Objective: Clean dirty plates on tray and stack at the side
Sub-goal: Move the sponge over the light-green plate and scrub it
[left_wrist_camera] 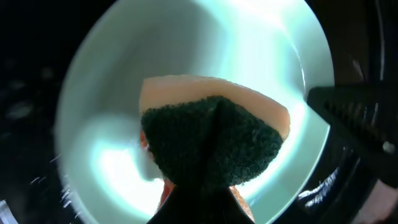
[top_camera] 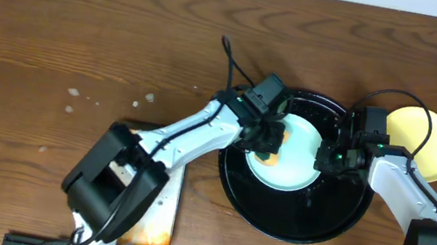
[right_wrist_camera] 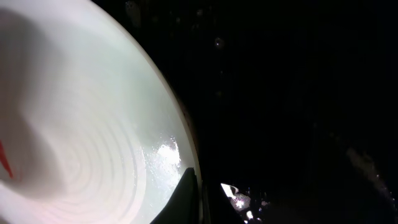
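While the black tray (top_camera: 291, 219) holds the light-blue plate (top_camera: 296, 167) near its middle, with the yellow plate (top_camera: 433, 141) set aside off the tray to the right, your left gripper (top_camera: 265, 135) clenches the sponge (left_wrist_camera: 214, 140) against that plate to scrub. Your right gripper (top_camera: 333, 155) sits at the plate's right rim, probably to steady it. Whether it pinches the rim, you cannot tell.

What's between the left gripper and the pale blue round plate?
An orange sponge with dark green scouring face, resting on the plate, seen in the left wrist view.

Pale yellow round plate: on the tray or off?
Off. Pale yellow round plate sits on the wooden table, right of the black round tray.
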Robot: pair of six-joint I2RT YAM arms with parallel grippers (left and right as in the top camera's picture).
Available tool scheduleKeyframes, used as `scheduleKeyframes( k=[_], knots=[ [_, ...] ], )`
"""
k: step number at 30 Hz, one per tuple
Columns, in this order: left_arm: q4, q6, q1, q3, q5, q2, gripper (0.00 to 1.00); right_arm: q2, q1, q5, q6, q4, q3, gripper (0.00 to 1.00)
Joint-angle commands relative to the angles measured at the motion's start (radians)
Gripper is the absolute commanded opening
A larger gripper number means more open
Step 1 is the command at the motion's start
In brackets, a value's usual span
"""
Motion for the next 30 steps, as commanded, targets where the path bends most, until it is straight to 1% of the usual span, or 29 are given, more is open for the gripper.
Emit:
scheduleKeyframes(
  k=[1, 6, 9, 12, 16, 18, 20, 23, 28, 30],
  knots=[
    [0.004, -0.023, -0.018, 0.040, -0.058, 0.071, 0.07, -0.004, 0.002, 0.028, 0.010, -0.013, -0.015, 0.01],
    [0.026, -0.019, -0.016, 0.045, -0.078, 0.163, 0.07, -0.004, 0.002, 0.028, 0.010, -0.017, -0.015, 0.01],
    [0.013, -0.006, -0.016, 0.045, -0.134, 0.195, 0.07, -0.004, 0.002, 0.028, 0.010, -0.022, -0.015, 0.01],
    [-0.029, -0.004, -0.016, 0.045, -0.241, 0.198, 0.07, -0.004, 0.002, 0.028, 0.010, -0.027, -0.015, 0.01],
    [-0.098, -0.005, -0.016, 0.050, -0.427, 0.198, 0.07, -0.004, 0.002, 0.028, 0.010, -0.028, -0.015, 0.01],
    [-0.116, -0.005, -0.016, 0.050, -0.490, 0.198, 0.07, -0.004, 0.002, 0.029, 0.010, -0.032, -0.015, 0.01],
    [-0.123, -0.002, -0.016, 0.050, -0.514, 0.198, 0.07, -0.004, 0.002, 0.028, 0.010, -0.036, -0.015, 0.01],
    [-0.116, -0.001, -0.019, 0.059, -0.488, 0.198, 0.07, -0.004, 0.002, 0.028, 0.010, -0.039, -0.015, 0.01],
    [0.005, 0.003, -0.043, 0.067, -0.253, 0.198, 0.07, -0.004, 0.002, 0.028, 0.010, -0.040, -0.015, 0.01],
    [0.031, 0.004, -0.057, 0.067, -0.216, 0.198, 0.07, -0.004, 0.002, 0.028, 0.010, -0.042, -0.015, 0.01]
  ],
)
